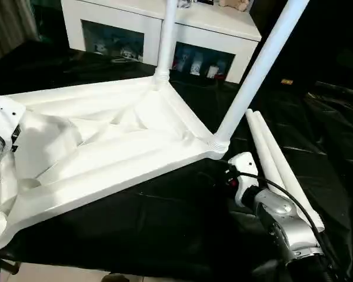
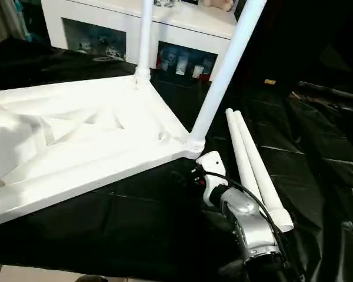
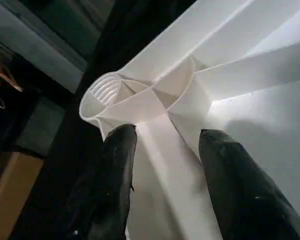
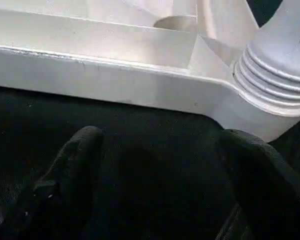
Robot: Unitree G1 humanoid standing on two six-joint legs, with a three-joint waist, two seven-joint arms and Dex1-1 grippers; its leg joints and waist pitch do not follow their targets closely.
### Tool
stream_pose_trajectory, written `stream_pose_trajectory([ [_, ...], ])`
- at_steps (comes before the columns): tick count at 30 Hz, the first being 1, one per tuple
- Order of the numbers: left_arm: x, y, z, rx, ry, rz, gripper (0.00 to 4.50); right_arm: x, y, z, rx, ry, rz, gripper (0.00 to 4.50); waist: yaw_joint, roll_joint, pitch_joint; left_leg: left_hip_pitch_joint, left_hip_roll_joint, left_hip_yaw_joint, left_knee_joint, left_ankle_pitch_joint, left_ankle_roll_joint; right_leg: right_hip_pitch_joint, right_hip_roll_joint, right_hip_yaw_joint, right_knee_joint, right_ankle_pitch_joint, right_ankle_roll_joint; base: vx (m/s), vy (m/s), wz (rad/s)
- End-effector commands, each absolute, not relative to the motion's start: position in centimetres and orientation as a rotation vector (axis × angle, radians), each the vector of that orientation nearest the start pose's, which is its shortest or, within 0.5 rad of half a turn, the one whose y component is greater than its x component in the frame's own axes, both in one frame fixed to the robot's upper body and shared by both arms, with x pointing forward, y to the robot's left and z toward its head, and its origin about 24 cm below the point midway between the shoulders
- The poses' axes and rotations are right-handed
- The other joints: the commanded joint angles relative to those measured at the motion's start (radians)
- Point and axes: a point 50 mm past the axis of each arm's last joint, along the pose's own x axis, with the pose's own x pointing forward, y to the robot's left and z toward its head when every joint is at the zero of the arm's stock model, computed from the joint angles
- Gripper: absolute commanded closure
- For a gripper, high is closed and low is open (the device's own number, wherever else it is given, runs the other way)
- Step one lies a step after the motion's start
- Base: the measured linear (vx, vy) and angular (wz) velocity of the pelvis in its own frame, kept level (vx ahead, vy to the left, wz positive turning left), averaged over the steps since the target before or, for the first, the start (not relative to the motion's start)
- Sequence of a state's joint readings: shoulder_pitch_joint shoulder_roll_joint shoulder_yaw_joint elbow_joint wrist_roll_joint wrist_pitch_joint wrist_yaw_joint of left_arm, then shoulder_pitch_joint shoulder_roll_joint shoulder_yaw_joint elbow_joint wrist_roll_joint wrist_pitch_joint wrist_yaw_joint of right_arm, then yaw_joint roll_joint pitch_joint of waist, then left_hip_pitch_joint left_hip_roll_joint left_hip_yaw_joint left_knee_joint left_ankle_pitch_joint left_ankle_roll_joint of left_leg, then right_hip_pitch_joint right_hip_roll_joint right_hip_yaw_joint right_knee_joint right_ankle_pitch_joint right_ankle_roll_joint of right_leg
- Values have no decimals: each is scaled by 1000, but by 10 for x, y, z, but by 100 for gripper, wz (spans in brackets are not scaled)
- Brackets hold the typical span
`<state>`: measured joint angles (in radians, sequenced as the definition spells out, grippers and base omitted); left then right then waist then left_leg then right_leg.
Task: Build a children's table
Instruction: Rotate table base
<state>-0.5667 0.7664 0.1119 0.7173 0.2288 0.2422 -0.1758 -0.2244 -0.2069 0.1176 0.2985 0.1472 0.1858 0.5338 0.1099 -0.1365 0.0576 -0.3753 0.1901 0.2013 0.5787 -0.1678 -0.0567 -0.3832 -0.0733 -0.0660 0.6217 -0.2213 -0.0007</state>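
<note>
The children's table lies upside down on black cloth: its white ribbed underside (image 1: 106, 153) faces up. One leg (image 1: 166, 35) stands in the far corner socket and another leg (image 1: 256, 70) in the right corner socket. Two loose legs (image 1: 276, 158) lie side by side to the right. My left gripper (image 3: 165, 135) is at the tabletop's left edge, open, its fingers either side of a rib below an empty round socket (image 3: 107, 92). My right gripper (image 4: 165, 137) is open over the cloth, just short of the corner with the fitted leg's ribbed collar (image 4: 275, 75).
A white glass-door cabinet (image 1: 106, 17) stands behind the table, close to the far leg. Black cloth (image 1: 165, 223) covers the work surface, and its front edge and a strip of floor show at the bottom.
</note>
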Motion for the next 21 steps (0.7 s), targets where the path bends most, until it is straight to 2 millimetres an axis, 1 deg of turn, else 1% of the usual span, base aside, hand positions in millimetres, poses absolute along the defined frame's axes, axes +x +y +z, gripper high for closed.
stream_pose_trajectory([
  [1,316,373,128,715,383,366,220,281,-146,10,-42,327,606,63,4,30,-56,33,56,-33,-77,-227,-43,24,-83,54,-61,-41,-183,0,0,0],
  [3,315,378,133,688,364,399,220,281,-147,10,-48,329,605,63,4,30,-55,35,56,-34,-77,-241,-47,22,-84,54,-62,-62,-184,0,0,0],
  [5,314,380,134,694,368,406,220,281,-147,10,-51,330,605,63,5,30,-54,37,56,-34,-78,-249,-50,20,-82,54,-63,-68,-181,0,0,0],
  [6,312,385,135,707,372,428,220,281,-148,9,-56,333,607,63,5,29,-55,37,55,-34,-78,-249,-50,20,-81,54,-63,-69,-175,0,0,0],
  [11,310,390,132,724,389,429,220,282,-147,10,-53,331,610,63,9,27,-56,40,56,-35,-79,-258,-59,18,-81,53,-62,-58,-172,0,0,0],
  [13,310,387,124,727,448,356,220,282,-146,9,-52,332,612,63,11,27,-56,40,57,-35,-79,-260,-63,18,-83,53,-61,-59,-174,0,0,0],
  [14,310,387,124,727,448,356,220,282,-146,9,-52,332,612,63,12,26,-56,40,56,-34,-79,-258,-63,18,-84,53,-62,-58,-174,0,0,0],
  [15,309,378,109,740,517,239,220,282,-145,8,-53,335,613,63,13,27,-56,40,57,-34,-79,-257,-65,18,-84,54,-62,-62,-174,0,0,0],
  [16,309,375,104,742,538,198,220,283,-145,8,-54,337,613,63,14,27,-55,41,56,-34,-79,-259,-67,17,-84,54,-63,-68,-174,0,0,0],
  [18,311,365,97,737,553,112,220,284,-144,7,-56,338,612,63,15,27,-52,41,57,-34,-82,-288,-75,16,-86,55,-67,-106,-174,0,0,0],
  [19,311,365,97,737,553,112,220,284,-144,7,-56,338,612,63,17,27,-52,43,58,-35,-82,-297,-77,16,-87,55,-67,-116,-174,0,0,0],
  [20,312,357,94,750,573,35,220,286,-144,5,-59,341,609,63,20,27,-52,44,58,-35,-82,-307,-77,15,-88,56,-69,-129,-174,0,0,0],
  [21,312,354,92,757,588,7,220,287,-143,5,-61,342,608,63,23,29,-53,44,59,-35,-82,-309,-78,14,-91,56,-69,-135,-174,0,0,0],
])
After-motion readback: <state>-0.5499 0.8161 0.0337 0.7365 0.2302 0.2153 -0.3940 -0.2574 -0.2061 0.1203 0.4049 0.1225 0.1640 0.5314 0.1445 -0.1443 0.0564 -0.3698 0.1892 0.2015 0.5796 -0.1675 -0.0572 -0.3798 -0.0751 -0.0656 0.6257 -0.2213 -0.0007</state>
